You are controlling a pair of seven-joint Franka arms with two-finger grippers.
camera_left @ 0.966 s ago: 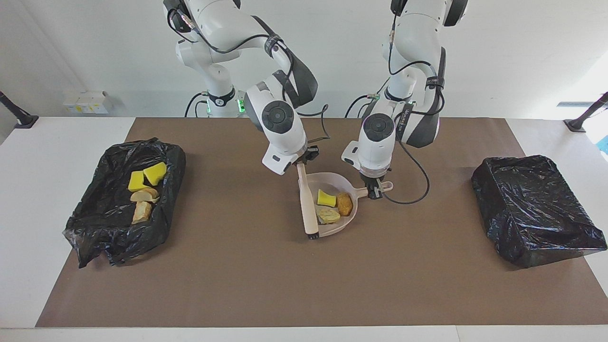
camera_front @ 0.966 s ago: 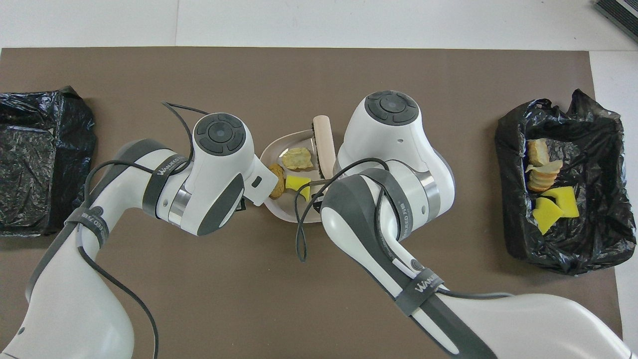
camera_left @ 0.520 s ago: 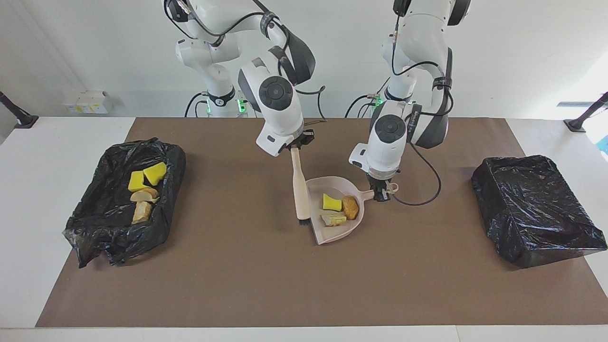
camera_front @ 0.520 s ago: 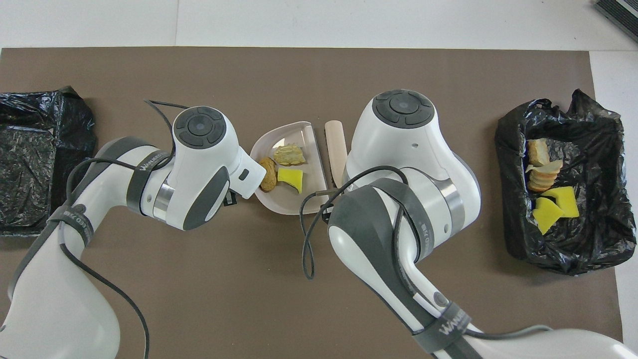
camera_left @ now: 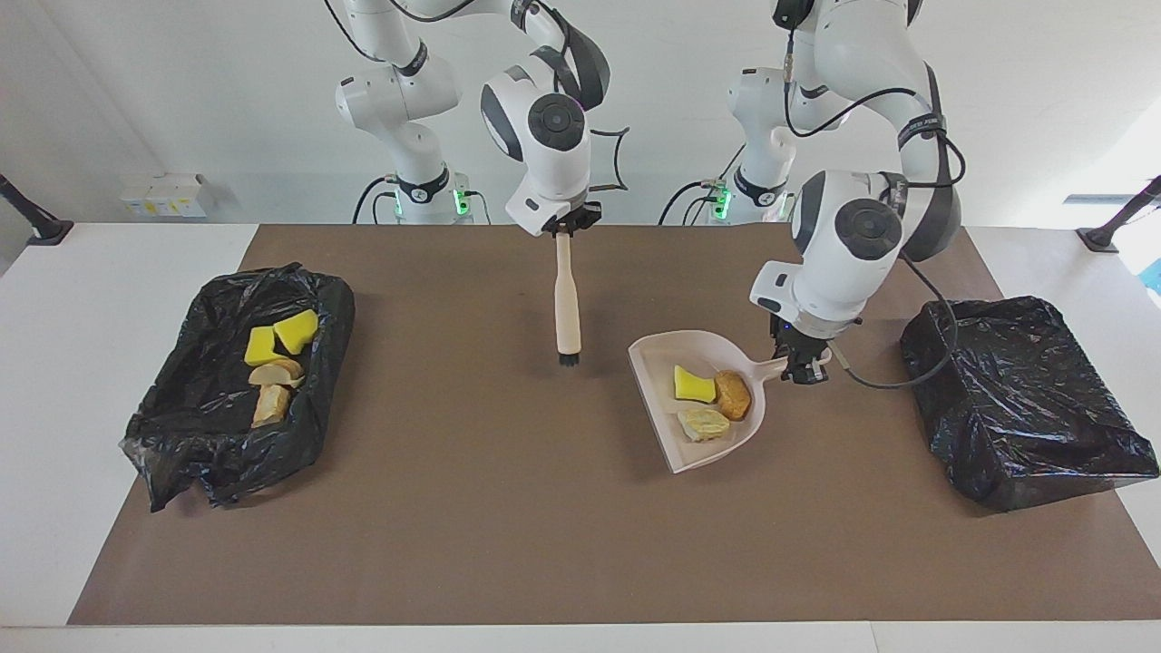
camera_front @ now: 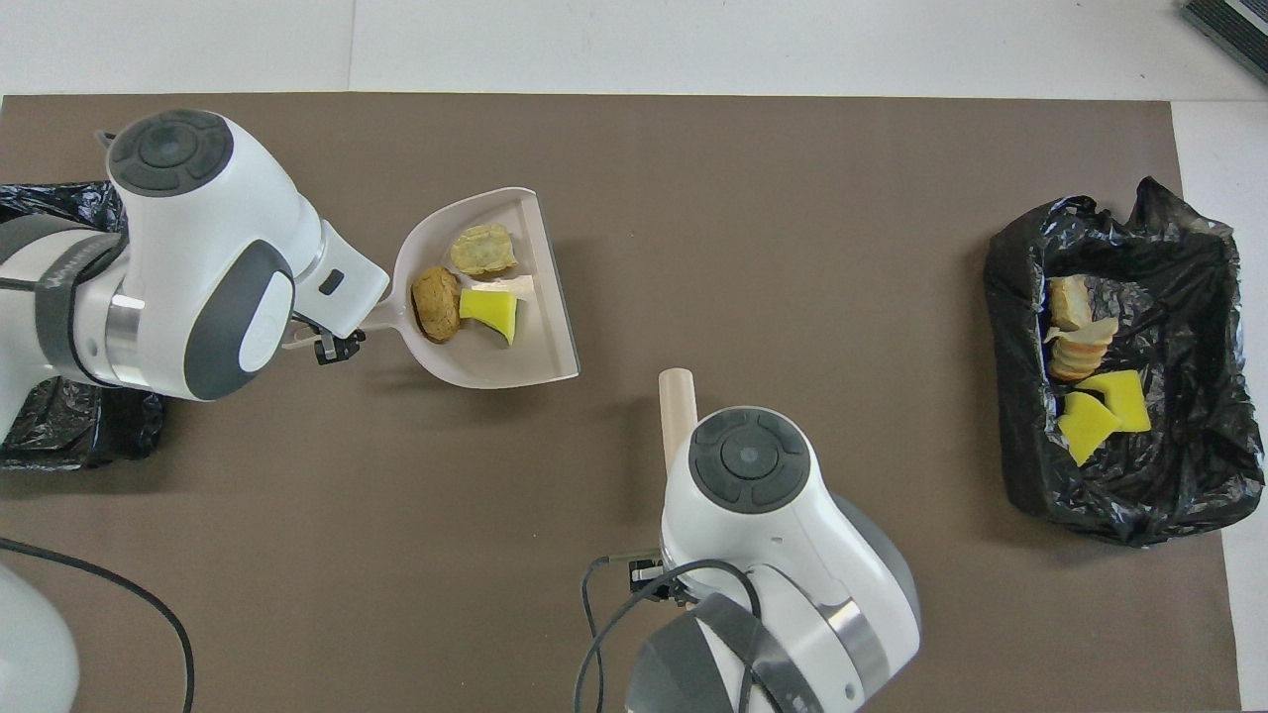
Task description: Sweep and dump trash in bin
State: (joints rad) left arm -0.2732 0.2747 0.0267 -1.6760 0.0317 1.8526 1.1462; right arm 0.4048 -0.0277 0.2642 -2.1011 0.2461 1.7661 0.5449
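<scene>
Holding the dustpan [camera_left: 703, 413] by its handle, the left gripper [camera_left: 802, 367] carries three trash bits [camera_left: 712, 403]. The right gripper [camera_left: 564, 227] grips the brush [camera_left: 567, 304]

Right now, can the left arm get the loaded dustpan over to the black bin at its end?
Probably yes: the left tool grips the dustpan handle, raised beside that bin, with nothing between them.

I see the dustpan [camera_left: 698, 399] held by its handle in my left claw [camera_left: 802, 367], up over the counter [camera_left: 472, 544] toward the left arm's end, with three trash pieces [camera_left: 712, 402] in it. Just beside it, at that end's edge, sits a bin [camera_left: 1020, 399]. My right claw [camera_left: 564, 225] holds the brush [camera_left: 567, 304] hanging over the counter's middle. At the right arm's end sits a second bin [camera_left: 209, 435] with four pieces [camera_left: 275, 363] in it.
</scene>
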